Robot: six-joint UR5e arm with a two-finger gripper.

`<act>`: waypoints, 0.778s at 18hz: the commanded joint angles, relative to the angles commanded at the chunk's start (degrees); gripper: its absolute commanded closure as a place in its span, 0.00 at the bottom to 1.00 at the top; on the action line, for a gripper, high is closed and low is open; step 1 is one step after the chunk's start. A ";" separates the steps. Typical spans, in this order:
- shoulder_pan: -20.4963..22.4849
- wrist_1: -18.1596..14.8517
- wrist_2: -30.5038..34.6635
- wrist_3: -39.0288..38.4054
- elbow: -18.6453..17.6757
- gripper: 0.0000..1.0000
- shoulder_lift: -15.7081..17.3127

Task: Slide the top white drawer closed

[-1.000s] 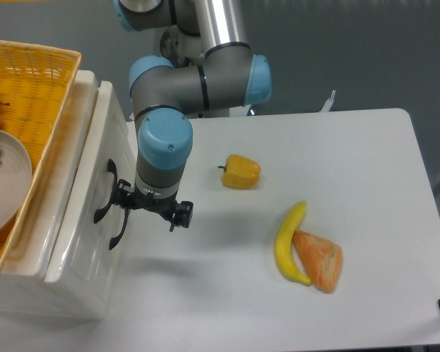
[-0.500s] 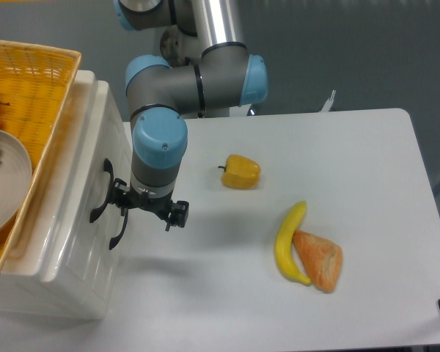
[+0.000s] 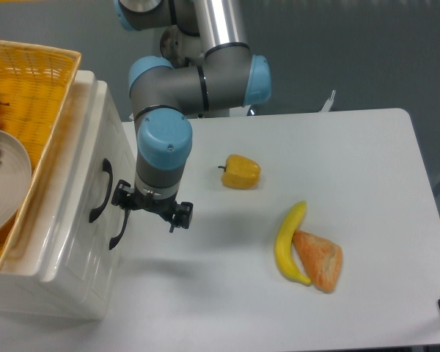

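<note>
Now we see the drawer (image 3: 73,183) at the table's left edge, looking pushed in flush, so little seems left; our gripper (image 3: 152,212) hangs just beside its handle (image 3: 100,192), fingers apart, holding nothing.

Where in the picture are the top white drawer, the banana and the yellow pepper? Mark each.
top white drawer (image 3: 101,192): fixed camera view, on its curved black handle.
banana (image 3: 285,243): fixed camera view, mid-length of the fruit.
yellow pepper (image 3: 242,171): fixed camera view, centre of its body.
</note>
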 joint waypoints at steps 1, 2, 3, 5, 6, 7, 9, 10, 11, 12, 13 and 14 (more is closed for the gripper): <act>0.00 0.00 0.09 0.88 0.00 0.00 -0.09; 0.52 0.00 0.52 1.67 0.00 0.00 0.09; 1.40 0.00 0.79 2.90 0.00 0.00 0.26; 2.37 0.09 0.79 6.58 0.00 0.00 0.44; 2.55 0.00 0.88 8.17 0.09 0.00 0.44; 2.90 0.09 0.88 8.96 0.09 0.00 0.35; 3.25 0.09 2.27 10.20 0.78 0.00 -0.09; 3.34 0.00 4.98 11.68 1.14 0.00 -0.35; 3.26 0.09 8.06 14.13 1.14 0.00 -0.44; 3.25 0.00 10.44 17.03 1.14 0.00 -0.44; 3.25 0.00 11.68 19.23 1.14 0.00 -0.35; 3.43 0.09 12.21 20.73 1.23 0.00 -0.35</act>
